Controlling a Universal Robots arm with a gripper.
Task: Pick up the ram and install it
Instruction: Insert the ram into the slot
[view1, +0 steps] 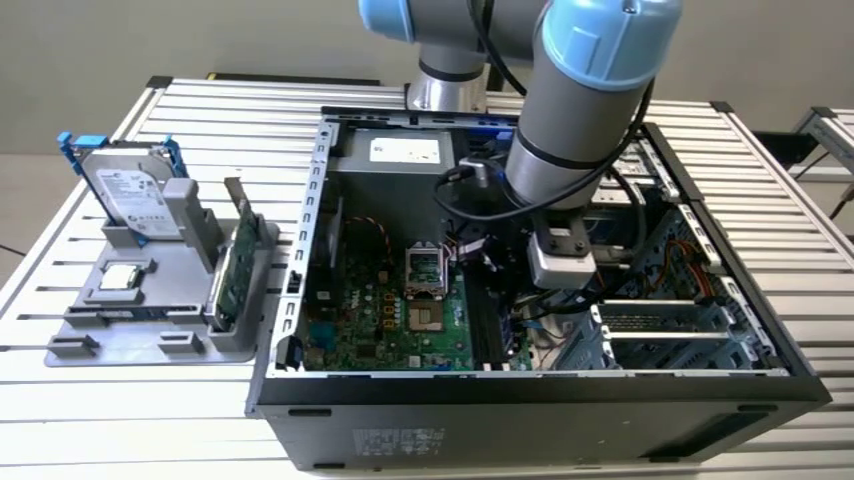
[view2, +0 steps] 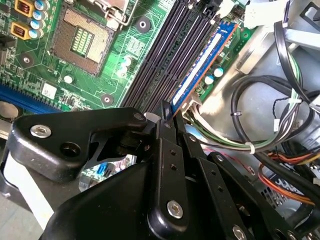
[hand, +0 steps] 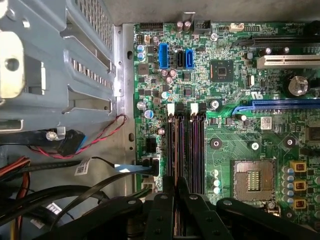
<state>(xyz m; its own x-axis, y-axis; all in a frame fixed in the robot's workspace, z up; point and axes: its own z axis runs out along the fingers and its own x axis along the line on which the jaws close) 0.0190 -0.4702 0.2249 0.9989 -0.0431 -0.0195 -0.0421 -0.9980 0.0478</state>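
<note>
The ram (view2: 200, 65) stands in the outermost memory slot inside the open computer case (view1: 296, 300), running straight out ahead of the jaws. They are drawn narrow, pinching it near its middle as far as I can judge. My worry on the motherboard (hand: 225, 125) is uneven pressure: the gripper (view2: 171, 114) holds the middle only, so the stick could seat tilted. The empty slots (view2: 160, 60) lie just beside the jaws – a sideways slip would strike them. The black cables (view2: 260, 115) on the other side could snag.

No print is legible on the hard drive's label (view1: 134, 192) (white, markings unclear).
</note>
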